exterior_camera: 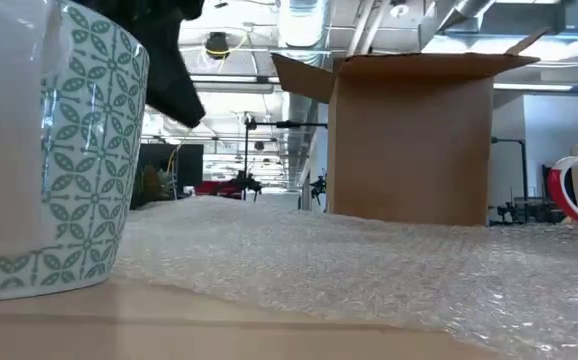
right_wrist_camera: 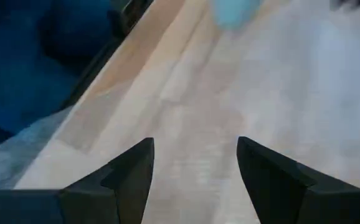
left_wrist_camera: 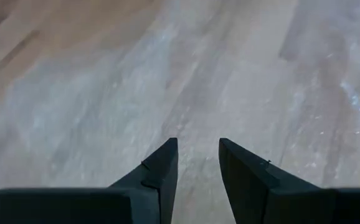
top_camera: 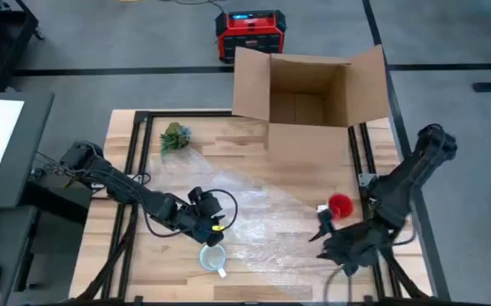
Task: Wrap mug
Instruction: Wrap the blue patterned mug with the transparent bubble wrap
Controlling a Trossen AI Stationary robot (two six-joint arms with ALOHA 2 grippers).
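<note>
A white mug with a green leaf pattern (top_camera: 212,257) (exterior_camera: 49,150) stands upright on the bare wood by the table's near edge, just off the bubble wrap sheet (top_camera: 271,217) (exterior_camera: 369,270) that lies spread flat across the middle. My left gripper (top_camera: 211,228) (left_wrist_camera: 198,144) hovers just beyond the mug's far side over the wrap, open by a narrow gap with nothing between its fingers. My right gripper (top_camera: 322,236) (right_wrist_camera: 195,146) stands wide open and high over the wrap's near right part, pointing toward the table's left. A red mug (top_camera: 340,205) (exterior_camera: 569,190) sits on the bare wood beside it.
An open cardboard box (top_camera: 309,89) (exterior_camera: 414,140) stands at the table's far edge. A small green plant-like thing (top_camera: 175,138) lies at the far left. A red and black device (top_camera: 250,34) sits on the floor beyond the table. Black frame rails (top_camera: 131,170) run along both sides.
</note>
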